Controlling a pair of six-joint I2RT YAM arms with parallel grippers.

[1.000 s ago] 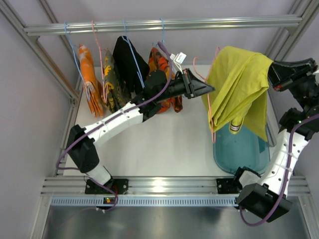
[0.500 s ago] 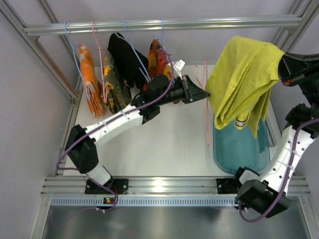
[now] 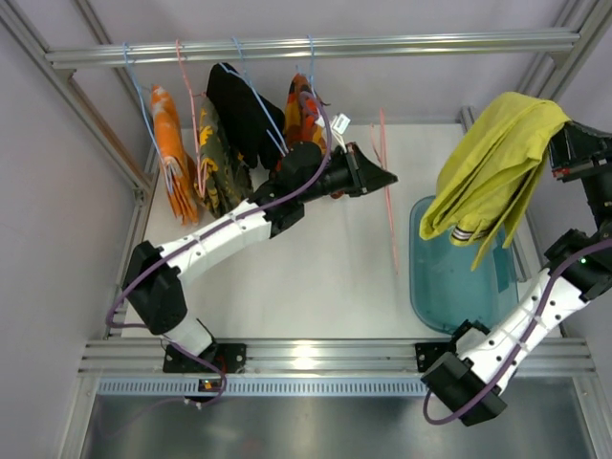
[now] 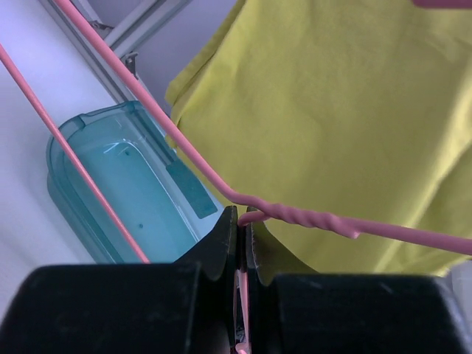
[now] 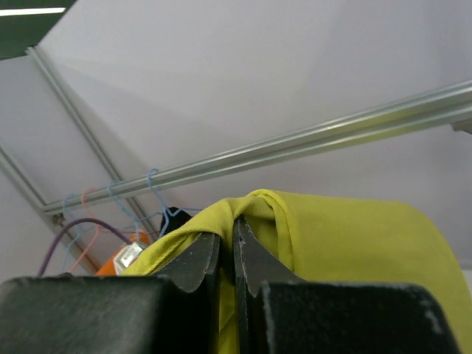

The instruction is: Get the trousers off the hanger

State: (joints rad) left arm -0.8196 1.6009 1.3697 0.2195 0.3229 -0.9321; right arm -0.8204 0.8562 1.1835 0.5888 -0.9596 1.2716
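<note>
Yellow trousers (image 3: pixel 497 163) hang from right gripper (image 5: pixel 236 225), apparently clear of hanger (image 3: pixel 387 191).

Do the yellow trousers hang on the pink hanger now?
No, the trousers hang from the right gripper, apart from the pink hanger that the left gripper holds.

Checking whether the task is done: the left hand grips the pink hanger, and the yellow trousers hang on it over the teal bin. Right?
Not quite. The left hand grips the pink hanger, but the yellow trousers are off it: the right hand holds them apart from it, over the teal bin. The top external view shows the gap.
</note>
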